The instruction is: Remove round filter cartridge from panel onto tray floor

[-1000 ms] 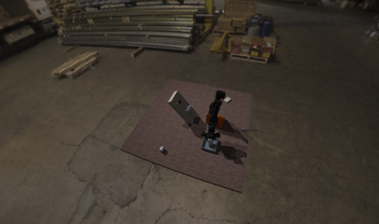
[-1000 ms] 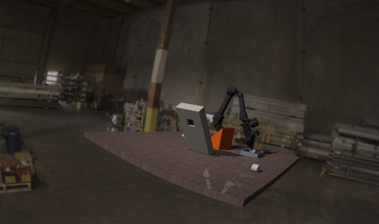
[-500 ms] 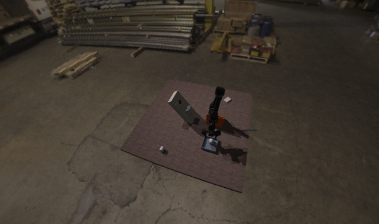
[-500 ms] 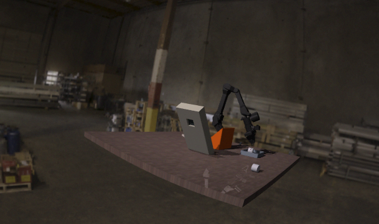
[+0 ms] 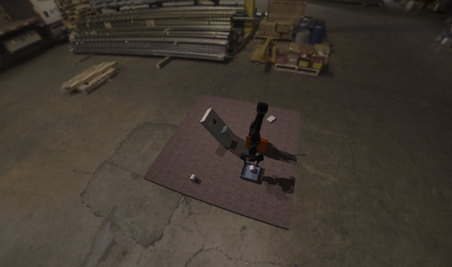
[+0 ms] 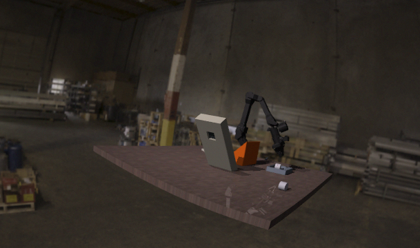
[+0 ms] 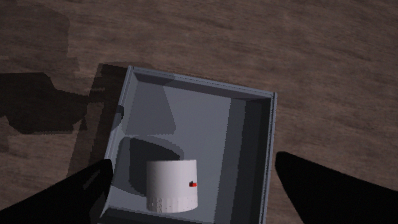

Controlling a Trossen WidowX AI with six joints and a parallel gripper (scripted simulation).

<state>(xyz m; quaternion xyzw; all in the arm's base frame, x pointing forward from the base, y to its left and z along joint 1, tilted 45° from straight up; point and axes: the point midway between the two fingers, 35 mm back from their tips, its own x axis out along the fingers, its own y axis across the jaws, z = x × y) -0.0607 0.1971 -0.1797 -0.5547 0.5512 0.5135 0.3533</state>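
Note:
The white round filter cartridge (image 7: 171, 185) lies on its side on the floor of the grey tray (image 7: 192, 150), near its front edge, with a small red mark on its side. It also shows in the tray in the top view (image 5: 251, 167) and the exterior view (image 6: 277, 166). My gripper (image 7: 196, 163) is open, its two dark fingers spread wide on either side of the cartridge and clear of it. The arm (image 5: 256, 130) hangs just above the tray (image 5: 251, 173). The beige service panel (image 5: 217, 127) stands tilted to the left, with an empty dark opening (image 6: 211, 135).
An orange block (image 6: 247, 153) sits behind the panel by the arm's base. A second small white cylinder (image 5: 193, 178) lies on the brown mat (image 5: 226, 159) near its front left. A small white box (image 5: 271, 119) lies at the back.

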